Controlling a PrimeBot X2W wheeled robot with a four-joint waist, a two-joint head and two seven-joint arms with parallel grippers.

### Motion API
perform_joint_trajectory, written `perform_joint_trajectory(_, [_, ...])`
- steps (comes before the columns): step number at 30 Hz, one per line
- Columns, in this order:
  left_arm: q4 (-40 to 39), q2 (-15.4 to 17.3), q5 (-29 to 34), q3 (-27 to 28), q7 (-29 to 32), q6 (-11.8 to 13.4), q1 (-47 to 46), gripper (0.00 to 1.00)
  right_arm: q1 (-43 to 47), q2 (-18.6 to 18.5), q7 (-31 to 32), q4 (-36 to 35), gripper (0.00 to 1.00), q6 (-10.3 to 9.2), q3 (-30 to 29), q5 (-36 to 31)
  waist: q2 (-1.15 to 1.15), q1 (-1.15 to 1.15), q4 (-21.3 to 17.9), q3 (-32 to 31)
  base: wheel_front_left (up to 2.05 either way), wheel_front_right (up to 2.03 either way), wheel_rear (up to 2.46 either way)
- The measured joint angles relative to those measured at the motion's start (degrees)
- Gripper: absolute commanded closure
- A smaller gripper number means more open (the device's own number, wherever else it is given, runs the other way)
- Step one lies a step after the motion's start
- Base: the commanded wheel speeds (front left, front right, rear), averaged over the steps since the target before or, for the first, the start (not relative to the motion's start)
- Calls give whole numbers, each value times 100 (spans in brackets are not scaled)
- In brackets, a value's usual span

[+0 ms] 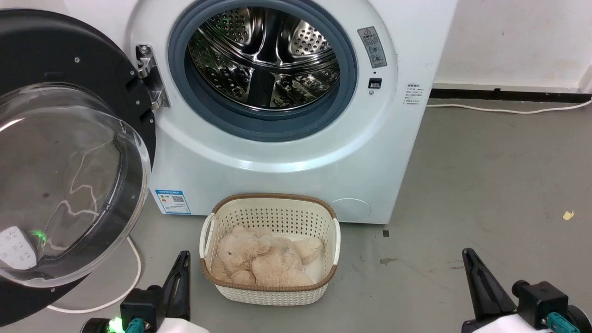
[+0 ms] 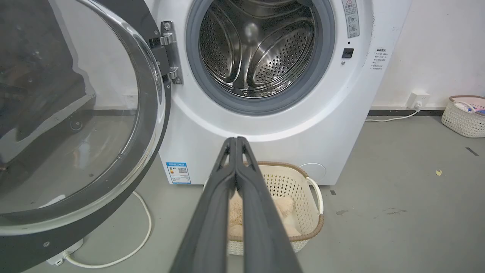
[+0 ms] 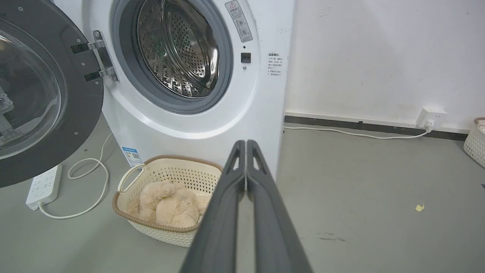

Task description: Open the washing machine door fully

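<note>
Since washing machine door (image 1: 69, 152) hangs swung wide at far left on hinge (image 1: 150, 76), drum mouth (image 1: 263, 60) stands clear; task looks done. Below, left fingers (image 1: 178, 282) pressed together, empty, parked clear of door. Centre, basket (image 1: 277, 217) sits under drum mouth, handy for loading. Far right, right fingers (image 1: 483, 289) together, idle.

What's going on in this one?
The robot faces a white front-loading washing machine. The large round glossy black door with its bulging glass window stands swung wide to the left on its hinge, leaving the steel drum exposed. The left arm's fingers and right arm's fingers are shut, low in the head view, holding nothing and apart from the door. A cream perforated basket holding a beige plush toy sits on the floor in front.
</note>
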Motion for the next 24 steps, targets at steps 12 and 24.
perform_joint_trajectory(12, [-8, -88, 131, 100, 118, -65, -90, 100, -92, 0, 118, -15, 100, 0, 8, -56, 0, 0, -2, 15, 0, 0, 0])
perform_joint_trajectory(24, [-16, -169, 246, 223, 242, -163, -116, 100, -114, 0, 245, -25, 100, 0, 21, -137, 0, 0, -4, 30, 0, 0, 0])
